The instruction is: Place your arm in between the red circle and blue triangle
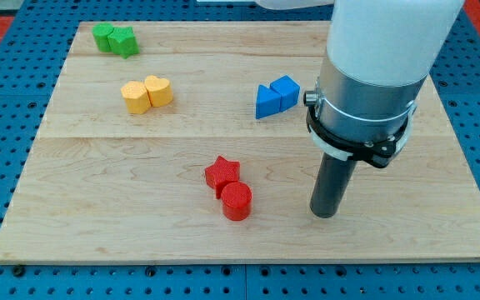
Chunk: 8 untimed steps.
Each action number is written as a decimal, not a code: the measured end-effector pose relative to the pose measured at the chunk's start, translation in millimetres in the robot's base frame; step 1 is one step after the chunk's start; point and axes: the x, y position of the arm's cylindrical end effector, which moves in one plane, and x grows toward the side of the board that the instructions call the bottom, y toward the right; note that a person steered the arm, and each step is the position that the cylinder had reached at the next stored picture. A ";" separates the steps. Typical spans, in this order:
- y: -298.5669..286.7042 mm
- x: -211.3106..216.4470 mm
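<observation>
1. Wooden board point(98, 208) sits on a blue pegboard, with small blocks scattered over it in pairs. No gripper on this rig at all, so nothing to be apart or together; the arm just ends in a dark rod.

2. The red circle point(237, 201) is near the bottom of the view, a bit left of centre, touching a red star point(222, 172) just above it. The blue triangle point(267, 102) is further up toward the top, touching a blue cube-ish block point(286, 90) on its right.

3. The tip point(324, 214) rests on the board to the right of the red circle, roughly level with it, with a clear gap between them. It's well below the blue triangle and off to the right of the line between the two.

4. Judging by that, the tip isn't between them yet. It would need to slide left and up into the open wood between the red pair and the blue pair.

5. Handling-wise, the blocks look like light, rigid pieces that would skid easily on smooth wood. Nothing to grab here, so best to touch neither. The red star crowds the gap, so a sloppy path could nudge it.

6. Also around: two yellow blocks point(147, 94) and two green blocks point(114, 38) on the far left, well out of the way.
</observation>
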 end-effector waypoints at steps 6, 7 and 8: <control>0.0 44.0; 0.0 58.7; -10.6 58.5</control>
